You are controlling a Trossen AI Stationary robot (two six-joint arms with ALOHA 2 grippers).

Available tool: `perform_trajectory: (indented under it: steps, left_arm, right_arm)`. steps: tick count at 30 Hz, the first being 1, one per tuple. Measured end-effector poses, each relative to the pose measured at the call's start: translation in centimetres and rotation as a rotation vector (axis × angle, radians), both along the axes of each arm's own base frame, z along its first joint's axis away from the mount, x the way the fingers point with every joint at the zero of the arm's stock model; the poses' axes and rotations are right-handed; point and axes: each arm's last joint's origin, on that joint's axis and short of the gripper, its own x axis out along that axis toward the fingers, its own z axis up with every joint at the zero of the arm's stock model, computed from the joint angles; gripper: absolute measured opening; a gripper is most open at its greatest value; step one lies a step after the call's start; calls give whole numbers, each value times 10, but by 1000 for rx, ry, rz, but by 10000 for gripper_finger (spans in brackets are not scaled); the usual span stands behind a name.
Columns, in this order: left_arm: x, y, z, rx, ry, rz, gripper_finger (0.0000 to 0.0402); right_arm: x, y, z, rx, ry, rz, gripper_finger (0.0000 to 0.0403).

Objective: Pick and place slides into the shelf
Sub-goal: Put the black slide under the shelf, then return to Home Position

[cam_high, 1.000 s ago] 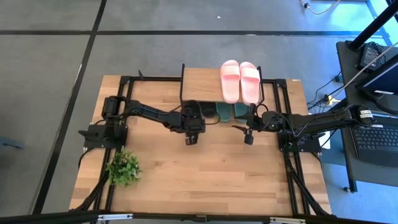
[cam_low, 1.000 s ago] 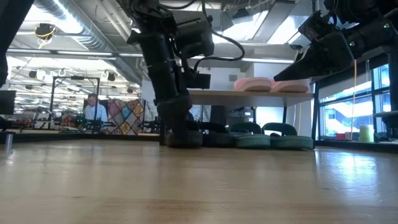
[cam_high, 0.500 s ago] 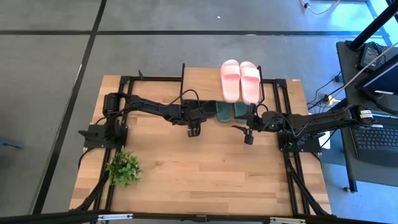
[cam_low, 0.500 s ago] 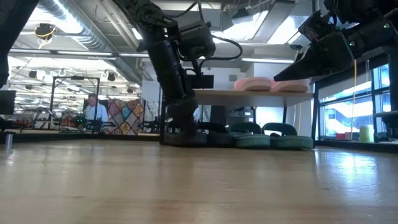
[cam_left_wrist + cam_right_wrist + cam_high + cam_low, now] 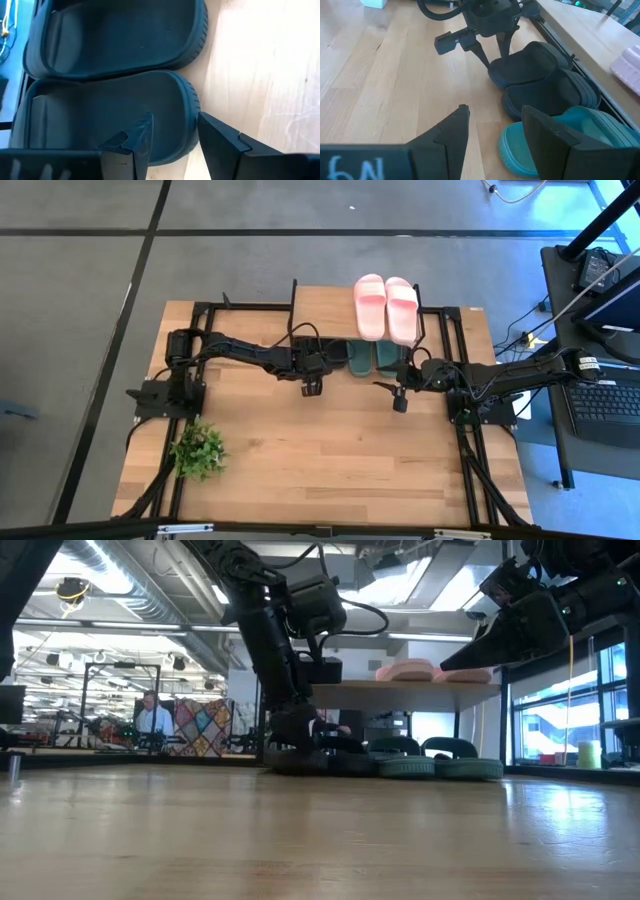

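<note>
My left end effector (image 5: 311, 388) stands unclenched astride the heel rim of the nearer black slide (image 5: 105, 120), whose long axis runs straight ahead under the shelf (image 5: 322, 314). My right end effector (image 5: 399, 403), released, waits beside the green slides (image 5: 372, 360).

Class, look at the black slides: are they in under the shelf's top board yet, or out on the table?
Partly in. The black slides have toes under the shelf; heels stick out beside the left gripper.
</note>
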Motion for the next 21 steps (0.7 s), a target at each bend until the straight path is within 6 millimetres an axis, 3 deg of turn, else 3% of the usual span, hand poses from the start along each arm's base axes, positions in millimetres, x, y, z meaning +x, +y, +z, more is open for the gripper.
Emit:
perform_trajectory:
  steps: [21]
  left_arm:
    - [2,-34,0,58,30,-57,147]
  right_arm:
    - [0,0,-1,3,7,-1,184]
